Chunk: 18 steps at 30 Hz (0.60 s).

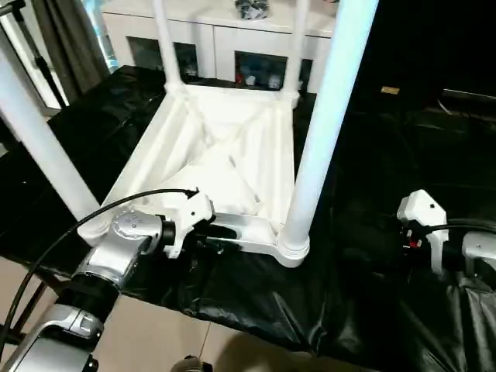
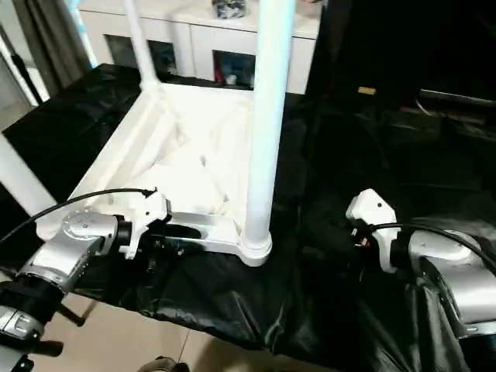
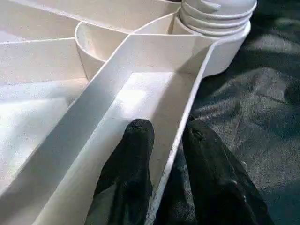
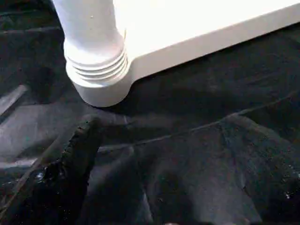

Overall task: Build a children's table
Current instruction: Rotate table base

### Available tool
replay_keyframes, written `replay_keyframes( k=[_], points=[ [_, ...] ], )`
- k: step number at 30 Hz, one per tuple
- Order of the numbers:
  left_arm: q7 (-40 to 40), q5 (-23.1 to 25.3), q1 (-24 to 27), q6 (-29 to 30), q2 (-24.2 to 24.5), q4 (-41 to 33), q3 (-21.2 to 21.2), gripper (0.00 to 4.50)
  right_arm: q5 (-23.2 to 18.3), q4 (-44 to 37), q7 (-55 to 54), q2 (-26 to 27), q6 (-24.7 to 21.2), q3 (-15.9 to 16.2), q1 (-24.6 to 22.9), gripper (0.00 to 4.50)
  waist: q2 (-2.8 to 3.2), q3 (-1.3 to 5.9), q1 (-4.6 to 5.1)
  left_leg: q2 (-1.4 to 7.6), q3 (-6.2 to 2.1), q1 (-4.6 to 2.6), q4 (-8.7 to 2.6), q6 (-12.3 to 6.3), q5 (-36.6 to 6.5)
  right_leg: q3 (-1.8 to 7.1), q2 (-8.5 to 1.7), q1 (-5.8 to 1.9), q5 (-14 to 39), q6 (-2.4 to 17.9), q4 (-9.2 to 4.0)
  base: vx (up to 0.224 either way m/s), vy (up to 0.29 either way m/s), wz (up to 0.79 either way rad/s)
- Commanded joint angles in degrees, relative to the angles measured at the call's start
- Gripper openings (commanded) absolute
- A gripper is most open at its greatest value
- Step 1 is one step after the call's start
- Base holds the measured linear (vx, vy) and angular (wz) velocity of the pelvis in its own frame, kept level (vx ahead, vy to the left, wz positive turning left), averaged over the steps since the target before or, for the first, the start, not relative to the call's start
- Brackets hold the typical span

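Note:
The children's table lies upside down on the black sheet, its ribbed white tabletop (image 1: 232, 132) facing up. Several white legs stand in its corner sockets; the nearest leg (image 1: 325, 132) rises from the front right socket (image 1: 293, 246). My left gripper (image 3: 168, 133) is at the tabletop's near rim (image 3: 187, 108). One black finger (image 3: 138, 145) is inside the rim wall and the other outside, not yet closed on it. My right gripper (image 2: 337, 236) hovers low over the sheet, to the right of that leg (image 4: 89, 42), open and holding nothing.
Crinkled black sheeting (image 1: 372, 294) covers the work surface, and its front edge drops to a tiled floor (image 1: 194, 341). A white glass-door cabinet (image 1: 225, 39) stands behind the table. A black cable (image 1: 93, 217) loops over my left forearm.

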<state>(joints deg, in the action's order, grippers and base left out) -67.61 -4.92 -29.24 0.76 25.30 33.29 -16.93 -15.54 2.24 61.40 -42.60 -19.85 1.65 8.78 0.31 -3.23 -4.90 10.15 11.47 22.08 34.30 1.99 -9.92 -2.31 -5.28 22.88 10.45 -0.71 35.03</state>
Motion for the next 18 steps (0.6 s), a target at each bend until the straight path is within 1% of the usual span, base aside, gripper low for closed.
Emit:
replay_keyframes(
  k=[1, 2, 3, 5, 6, 7, 8, 10, 11, 12, 15, 18],
  points=[
    [-0.8, 1.5, -1.7, -1.8, 0.6, -1.0, -1.0, 0.96, 0.2, -0.8, 0.4, -0.8, 0.1, 0.3, 0.8, 4.50, -0.81, 3.61, 0.06, 3.17, -1.48, -1.46, -4.36, -1.73, -16.5, 2.00, -3.28, -1.74, 18.5, 11.3, -4.97, 0.000, 0.000, 0.00],
    [-0.1, 2.2, -2.0, -2.8, 0.6, -1.6, -1.2, 0.96, 0.2, -0.7, 0.4, -0.8, 0.2, 0.3, 0.7, 4.50, -0.83, 3.68, -0.19, 3.19, -1.42, -1.53, -4.30, -1.77, -16.1, 2.04, -3.25, -1.71, 17.4, 11.6, -4.83, 0.000, 0.000, 0.00],
    [-0.2, 2.2, -2.2, -2.7, 0.5, -1.8, -1.3, 0.96, 0.3, -0.7, 0.5, -0.8, 0.3, 0.3, 0.6, 4.50, -0.73, 3.68, -0.28, 3.20, -1.43, -1.55, -4.31, -1.74, -16.0, 2.03, -3.29, -1.74, 16.9, 11.7, -4.77, 0.000, 0.000, 0.00],
    [-0.6, 1.7, -2.6, -2.9, 0.2, -2.1, -1.0, 0.96, 0.3, -0.8, 0.4, -0.8, 0.4, 0.3, 0.4, 4.50, -0.73, 3.73, -0.37, 3.20, -1.40, -1.51, -4.28, -1.77, -15.6, 2.00, -3.27, -1.80, 15.9, 12.2, -4.63, 0.000, 0.000, 0.00],
    [-0.8, 1.7, -3.0, -3.7, 0.2, -1.8, -0.9, 1.44, 0.3, -0.8, 0.4, -0.8, 0.4, 0.3, 0.4, 4.50, -0.51, 3.75, -0.41, 3.19, -1.37, -1.51, -4.27, -1.75, -15.6, 1.99, -3.25, -1.80, 15.3, 12.5, -4.62, 0.000, 0.000, 0.00],
    [-0.9, 2.0, -3.6, -4.8, 0.3, -1.2, -1.0, 1.44, 0.4, -0.8, 0.4, -0.8, 0.5, 0.3, 0.3, 4.50, -0.58, 3.75, -0.44, 3.17, -1.39, -1.47, -4.27, -1.77, -15.7, 1.95, -3.22, -1.86, 15.0, 12.7, -4.58, 0.000, 0.000, 0.00],
    [-1.0, 2.1, -3.7, -5.0, 0.3, -1.0, -1.0, 1.44, 0.4, -0.8, 0.4, -0.8, 0.5, 0.3, 0.3, 4.50, -0.42, 3.77, -0.48, 3.17, -1.40, -1.53, -4.26, -1.74, -15.8, 1.95, -3.22, -1.83, 15.0, 12.7, -4.56, 0.000, 0.000, 0.00],
    [-0.8, 3.4, -4.6, -6.7, 0.7, 0.2, -1.3, 1.72, 0.4, -0.9, 0.4, -0.7, 0.5, 0.3, 0.2, 4.50, -0.54, 3.73, -0.52, 3.18, -1.40, -1.49, -4.30, -1.74, -16.0, 1.94, -3.22, -1.88, 15.1, 12.6, -4.64, 0.000, 0.000, 0.00],
    [-0.7, 4.2, -5.1, -7.9, 1.0, 1.0, -1.5, 1.72, 0.4, -1.0, 0.4, -0.8, 0.5, 0.2, 0.0, 4.50, -0.61, 3.66, -0.62, 3.13, -1.42, -1.55, -4.34, -1.55, -16.5, 1.93, -3.29, -1.85, 16.3, 12.3, -4.82, 0.000, 0.000, 0.00],
    [-1.1, 4.9, -5.8, -8.9, 1.4, 2.0, -1.9, 1.72, 0.4, -1.2, 0.4, -0.8, 0.5, 0.1, -0.3, 4.50, -0.61, 3.64, -0.59, 3.15, -1.48, -1.47, -4.36, -1.45, -16.7, 1.92, -3.33, -1.92, 16.8, 12.1, -4.79, 0.000, 0.000, 0.00],
    [-2.3, 4.7, -6.2, -8.9, 1.5, 2.3, -1.8, 1.72, 0.4, -1.3, 0.4, -0.8, 0.5, -0.1, -0.5, 4.50, -0.70, 3.58, -0.41, 3.13, -1.56, -1.43, -4.46, -0.91, -17.4, 1.90, -3.42, -1.93, 18.7, 11.4, -4.84, 0.000, 0.000, 0.00],
    [-3.0, 4.2, -6.6, -8.1, 1.5, 2.2, -1.6, 1.72, 0.4, -1.5, 0.3, -0.8, 0.4, -0.1, -0.7, 4.50, -0.72, 3.65, -0.16, 3.10, -1.59, -1.28, -4.42, -0.90, -16.9, 1.88, -3.41, -2.00, 18.5, 11.5, -4.77, 0.000, 0.000, 0.00]
  ],
)
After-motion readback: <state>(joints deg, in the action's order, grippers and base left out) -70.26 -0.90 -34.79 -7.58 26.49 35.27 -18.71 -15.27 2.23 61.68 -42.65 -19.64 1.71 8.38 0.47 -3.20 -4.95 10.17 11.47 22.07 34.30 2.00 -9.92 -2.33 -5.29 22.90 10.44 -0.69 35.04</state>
